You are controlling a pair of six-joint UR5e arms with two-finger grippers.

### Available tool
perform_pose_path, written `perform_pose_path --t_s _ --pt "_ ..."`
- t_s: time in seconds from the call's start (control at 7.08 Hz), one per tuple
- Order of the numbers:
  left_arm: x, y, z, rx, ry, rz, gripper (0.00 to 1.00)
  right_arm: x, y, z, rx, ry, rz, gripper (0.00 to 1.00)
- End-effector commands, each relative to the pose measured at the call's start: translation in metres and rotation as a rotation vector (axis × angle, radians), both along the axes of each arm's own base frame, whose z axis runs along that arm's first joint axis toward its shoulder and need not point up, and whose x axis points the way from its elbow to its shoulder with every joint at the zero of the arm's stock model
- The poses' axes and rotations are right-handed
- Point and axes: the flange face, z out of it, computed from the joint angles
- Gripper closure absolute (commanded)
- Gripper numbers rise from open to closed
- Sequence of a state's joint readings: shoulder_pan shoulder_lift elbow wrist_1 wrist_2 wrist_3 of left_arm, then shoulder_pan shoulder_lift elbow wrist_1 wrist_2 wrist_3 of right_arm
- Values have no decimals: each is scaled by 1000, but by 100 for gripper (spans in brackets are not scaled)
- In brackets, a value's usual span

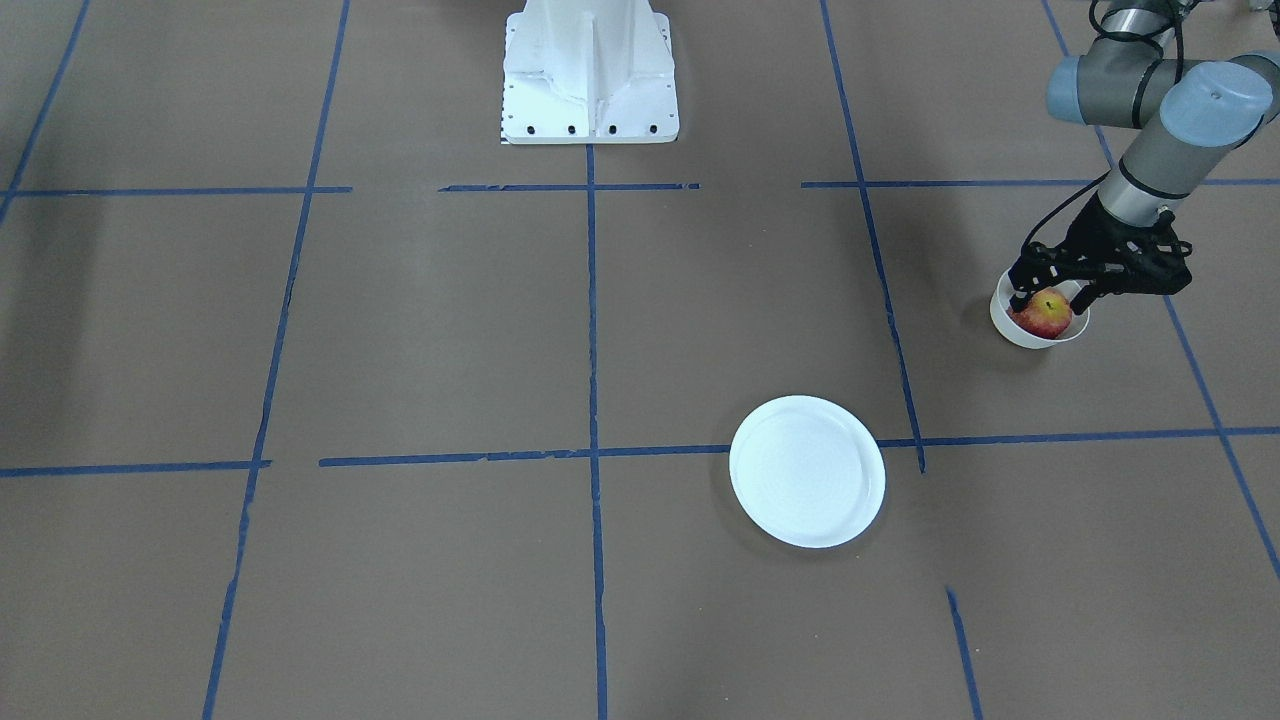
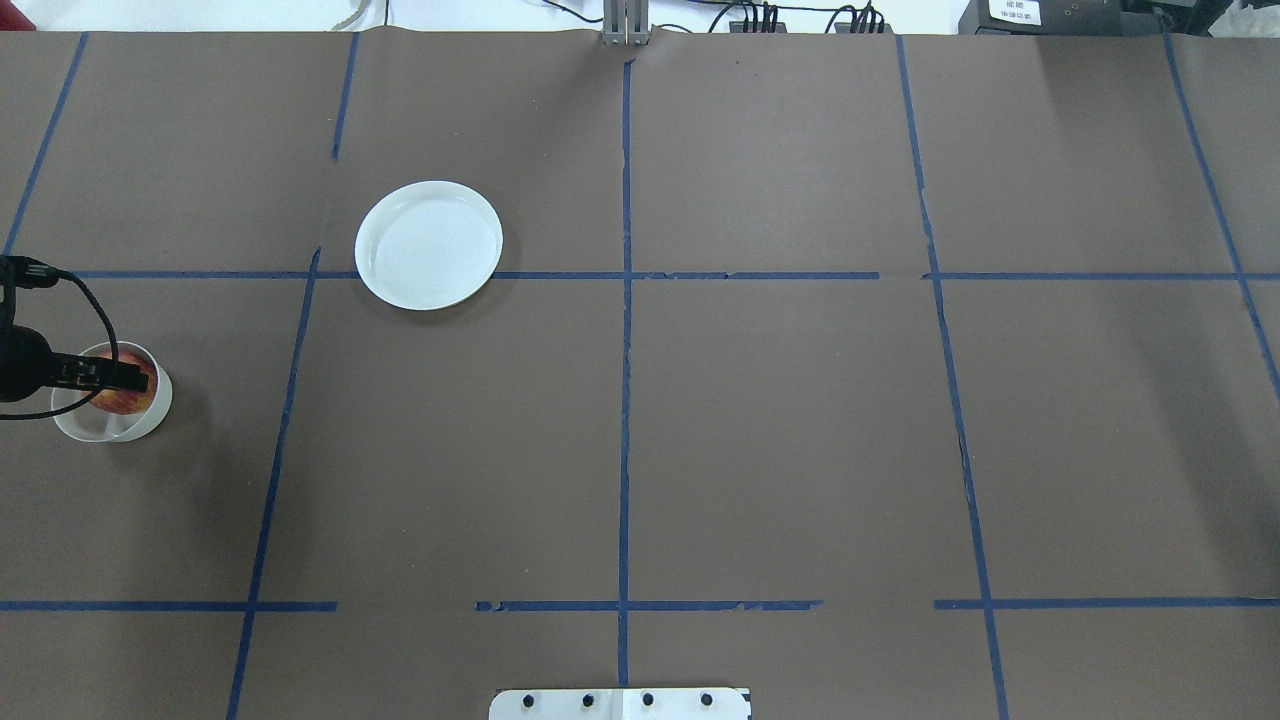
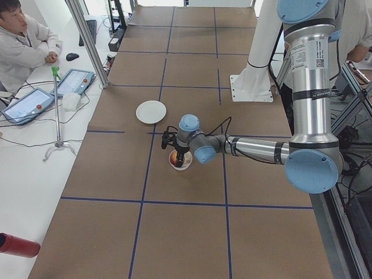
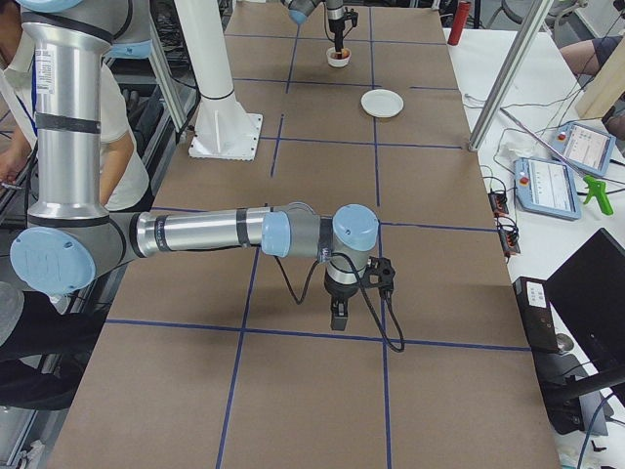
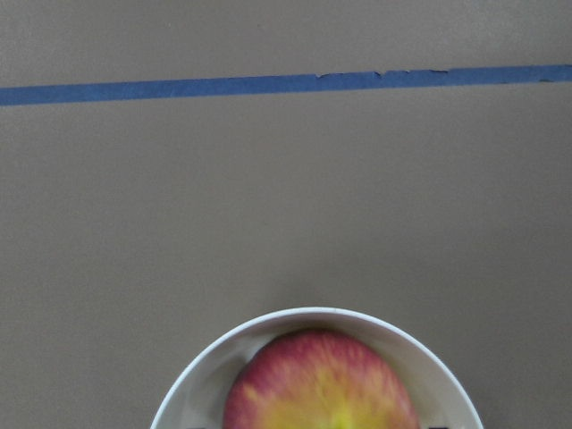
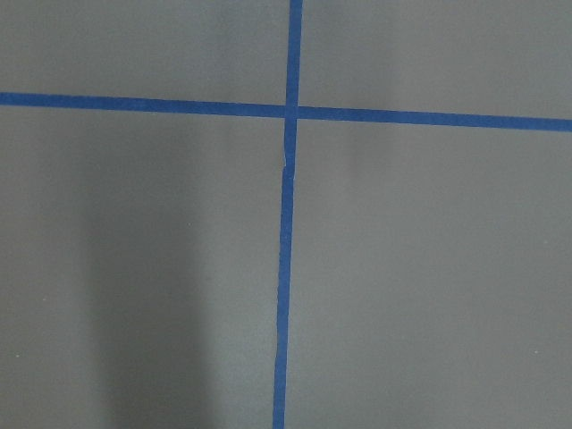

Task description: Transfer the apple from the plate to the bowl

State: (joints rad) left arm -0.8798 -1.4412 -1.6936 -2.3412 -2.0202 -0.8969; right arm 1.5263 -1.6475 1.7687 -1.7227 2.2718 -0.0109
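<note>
The red and yellow apple [image 1: 1045, 316] lies in the small cream-white bowl [image 1: 1030, 336] near the table's left end. My left gripper [image 1: 1052, 297] hangs right over the bowl, its fingers spread on either side of the apple with a small gap, so it is open. The left wrist view shows the apple [image 5: 322, 384] inside the bowl's rim [image 5: 207, 368]. The white plate [image 1: 807, 470] is bare, well away from the bowl. My right gripper [image 4: 337, 319] shows only in the exterior right view, low over the table; I cannot tell whether it is open or shut.
Brown paper with blue tape lines [image 2: 626, 400] covers the table. The white robot base [image 1: 590, 70] stands at the robot's edge. An operator [image 3: 23, 40] sits with tablets [image 3: 72, 81] and a stand [image 3: 57, 110] beyond the far edge.
</note>
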Motion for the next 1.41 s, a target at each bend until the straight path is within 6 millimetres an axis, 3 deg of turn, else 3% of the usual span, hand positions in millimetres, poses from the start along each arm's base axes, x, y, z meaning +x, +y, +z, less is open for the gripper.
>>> perform_pose_path --t_s 0.0,0.14,0.28,0.71,0.85,0.99,1.13,1.27 --pt "-8 6 -24 19 37 13 10 0 0 -1 1 0 0 0" --pt "-27 14 -38 -3 88 36 10 0 0 0 0 0 0 0" --pt "-81 2 -35 54 87 11 10 0 0 -1 1 0 0 0" --pt "-235 26 49 169 -82 23 10 0 0 0 0 0 0 0" --pt "-299 12 61 127 -126 26 9 0 0 -1 1 0 0 0" --pt "-327 -21 45 65 -143 52 9 0 0 0 0 0 0 0" --pt "-335 -53 23 -21 -131 52 1 0 0 0 0 0 0 0" --pt "-330 -50 25 -56 -60 53 0 0 0 -1 1 0 0 0"
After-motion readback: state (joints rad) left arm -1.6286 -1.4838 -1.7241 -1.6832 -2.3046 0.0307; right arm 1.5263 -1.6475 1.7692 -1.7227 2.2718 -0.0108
